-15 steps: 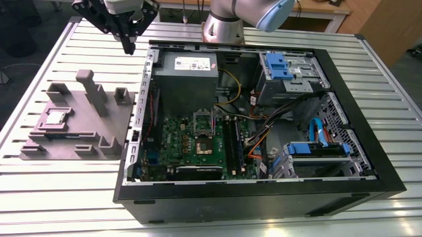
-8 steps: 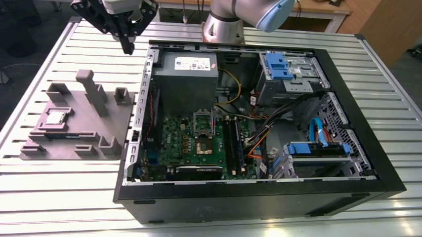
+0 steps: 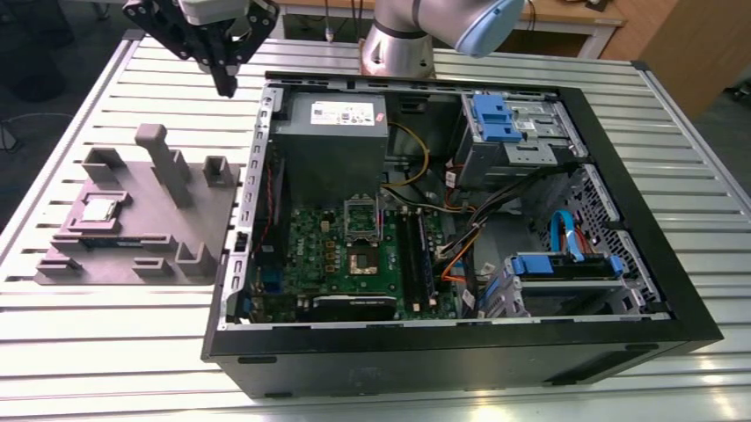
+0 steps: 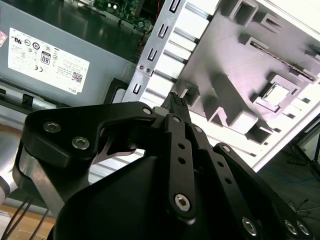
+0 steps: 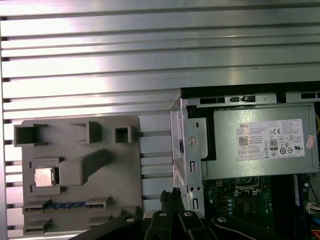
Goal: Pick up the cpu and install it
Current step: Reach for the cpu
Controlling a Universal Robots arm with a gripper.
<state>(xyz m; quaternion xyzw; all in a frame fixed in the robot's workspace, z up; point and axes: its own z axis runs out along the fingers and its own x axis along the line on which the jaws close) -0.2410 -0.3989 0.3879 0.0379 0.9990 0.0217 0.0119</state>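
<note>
Upper left of the exterior view, the gripper hangs pinched shut and empty above the slatted table, beside the open computer case. The cpu lies untouched in the grey fixture tray at middle left. Judging by this, the pick has not begun, and it calls for a widened claw squarely above the cpu.

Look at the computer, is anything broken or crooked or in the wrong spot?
Nothing stands out. The cpu sits flat in its pocket on the grey tray, the computer case lies open on the table, and the end effector hangs empty beside it.
</note>
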